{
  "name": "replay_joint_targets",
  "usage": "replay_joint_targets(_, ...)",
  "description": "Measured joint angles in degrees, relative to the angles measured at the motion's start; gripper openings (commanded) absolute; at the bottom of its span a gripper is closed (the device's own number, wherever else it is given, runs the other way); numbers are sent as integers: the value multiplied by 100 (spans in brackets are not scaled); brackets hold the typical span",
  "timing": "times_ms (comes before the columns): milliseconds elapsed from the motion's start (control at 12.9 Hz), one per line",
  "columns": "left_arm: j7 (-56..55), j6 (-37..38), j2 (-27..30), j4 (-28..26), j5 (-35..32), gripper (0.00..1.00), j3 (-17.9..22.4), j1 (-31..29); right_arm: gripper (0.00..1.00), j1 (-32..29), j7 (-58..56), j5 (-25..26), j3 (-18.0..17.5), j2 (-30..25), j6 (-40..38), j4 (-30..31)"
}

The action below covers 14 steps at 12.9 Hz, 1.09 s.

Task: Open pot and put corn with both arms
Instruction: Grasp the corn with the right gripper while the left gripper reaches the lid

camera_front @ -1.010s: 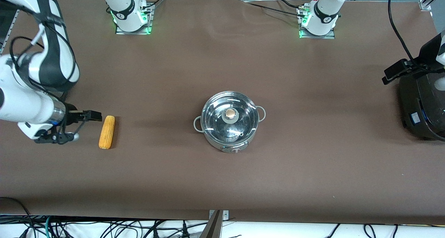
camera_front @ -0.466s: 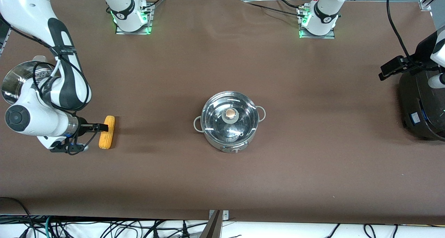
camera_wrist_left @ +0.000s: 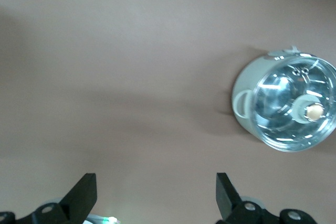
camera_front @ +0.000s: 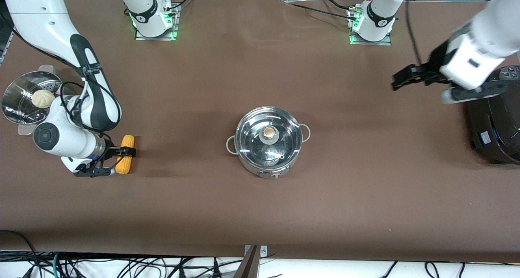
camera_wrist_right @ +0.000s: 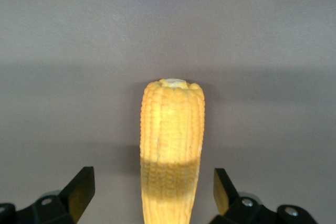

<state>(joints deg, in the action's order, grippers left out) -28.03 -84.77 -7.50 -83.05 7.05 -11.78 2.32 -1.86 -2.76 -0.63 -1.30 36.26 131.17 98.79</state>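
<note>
The steel pot [camera_front: 268, 148] stands at the table's middle with its lid on; the lid has a tan knob [camera_front: 268, 132]. The pot also shows in the left wrist view [camera_wrist_left: 286, 103]. The yellow corn [camera_front: 124, 161] lies on the table toward the right arm's end. My right gripper [camera_front: 125, 151] is low over it and open. In the right wrist view the corn [camera_wrist_right: 172, 129] lies between the two spread fingers of the right gripper [camera_wrist_right: 152, 192], which do not touch it. My left gripper [camera_front: 406, 79] is open and empty in the air over the table beside the cooker, and it also shows in its own wrist view [camera_wrist_left: 155, 198].
A perforated steel steamer basket [camera_front: 16, 107] with a pale bun [camera_front: 42, 98] stands at the right arm's end, close to that arm's elbow. A large black cooker [camera_front: 493, 123] stands at the left arm's end. Cables hang along the front edge.
My right gripper has moved onto the corn and now straddles it. My left arm has swung from over the cooker toward the table's middle. The steamer basket has come into view.
</note>
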Motion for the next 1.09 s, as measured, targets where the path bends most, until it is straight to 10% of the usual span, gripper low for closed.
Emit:
replay_joint_targets(233, -1094, -87, -746, 481, 2, 100, -40, 861, 94, 1, -1, 0, -1, 77, 298, 174)
replay_joint_targets(389, -1448, -267, -1325, 876, 2, 100, -41, 1219, 39, 1, -22, 0, -2, 84, 316, 179)
replay_joint_targets(622, -1755, -1167, -2065, 1172, 2, 99, -37, 1620, 9, 0, -196, 1, -2, 84, 315, 182)
replay_joint_targets(1088, -2249, -2378, -3040, 1284, -160, 95, 140, 2472, 3, -8, -251, 1, -1, 76, 313, 176)
